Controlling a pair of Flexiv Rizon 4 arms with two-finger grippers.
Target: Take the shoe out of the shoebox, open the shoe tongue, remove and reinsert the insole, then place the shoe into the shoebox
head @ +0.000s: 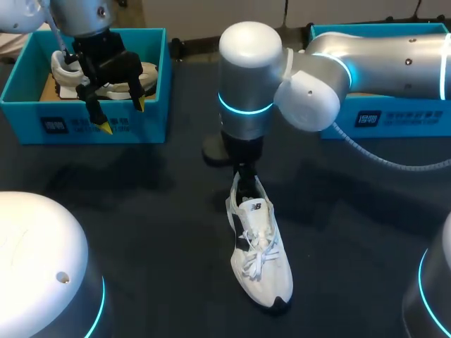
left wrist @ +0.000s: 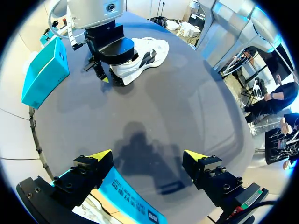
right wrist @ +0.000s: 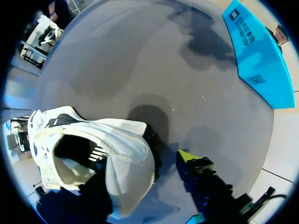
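A white sneaker (head: 258,253) with black trim lies on the dark table, toe toward me and laces loose. My right gripper (head: 244,180) stands upright at its heel. In the right wrist view the heel wall (right wrist: 128,168) sits between the fingers of that gripper (right wrist: 140,170). One finger is inside the shoe, and the yellow-tipped finger (right wrist: 188,157) stands outside with a small gap, so the gripper is open. My left gripper (head: 122,116) hangs wide open over the left blue shoebox (head: 28,91). Seen from the left wrist, that gripper (left wrist: 148,156) holds nothing, and the sneaker (left wrist: 142,55) lies far ahead.
A second light shoe (head: 65,72) lies in the left shoebox. Another blue shoebox (head: 394,123) stands at the back right, mostly behind my right arm. The left box's rim (left wrist: 128,198) shows just under the left fingers.
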